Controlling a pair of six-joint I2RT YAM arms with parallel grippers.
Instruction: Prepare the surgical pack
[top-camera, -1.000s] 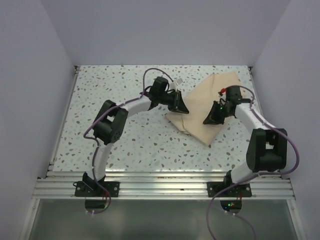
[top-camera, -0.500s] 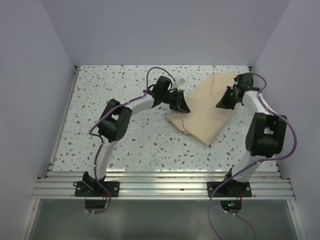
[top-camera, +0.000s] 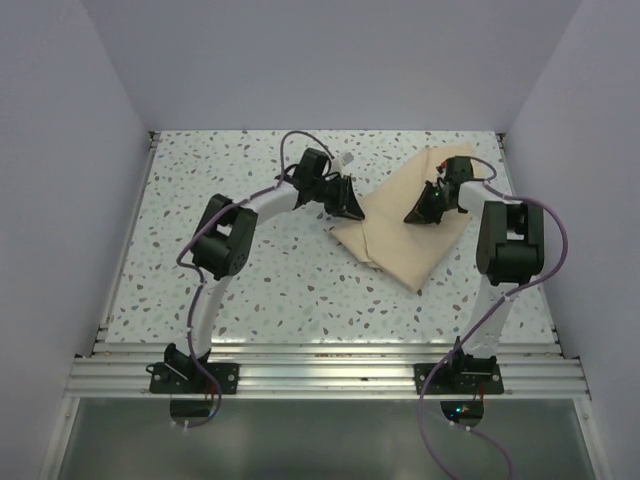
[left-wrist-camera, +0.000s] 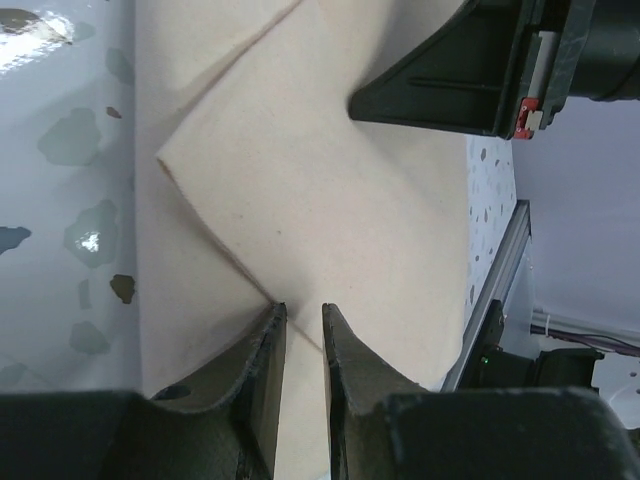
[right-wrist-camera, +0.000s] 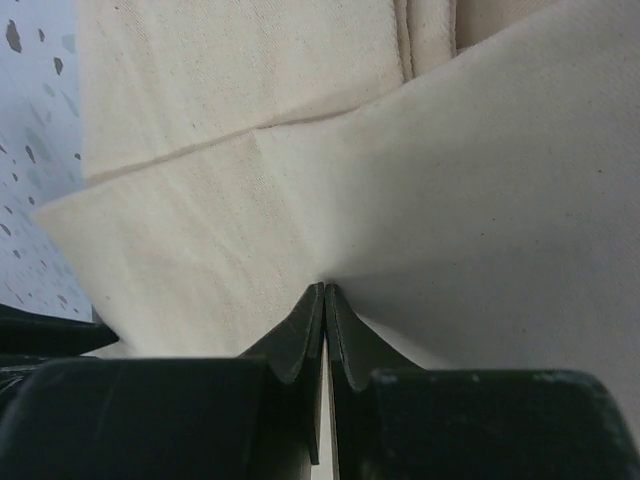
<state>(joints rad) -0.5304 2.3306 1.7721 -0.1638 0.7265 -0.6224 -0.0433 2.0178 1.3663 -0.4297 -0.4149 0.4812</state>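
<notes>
The tan cloth sheet (top-camera: 400, 245) of the surgical pack lies folded in layers on the right half of the table. My left gripper (top-camera: 356, 211) hovers at its left edge. In the left wrist view its jaws (left-wrist-camera: 303, 308) stand a narrow gap apart over a fold line of the cloth (left-wrist-camera: 330, 190), with nothing pinched between them. My right gripper (top-camera: 413, 216) is over the cloth's upper middle. The right wrist view has it (right-wrist-camera: 325, 288) shut, with the cloth (right-wrist-camera: 200, 230) drawn up into a ridge at its tips. The right gripper's body (left-wrist-camera: 450, 80) also shows opposite in the left wrist view.
The speckled white table (top-camera: 250, 270) is boxed in by plain walls on the left, back and right. A metal rail (top-camera: 330, 375) with both arm bases runs along the near edge.
The right gripper swung to the far right edge of the cloth, then back left onto its upper middle. The left gripper drew back slightly to the far left and its jaws parted a little.
</notes>
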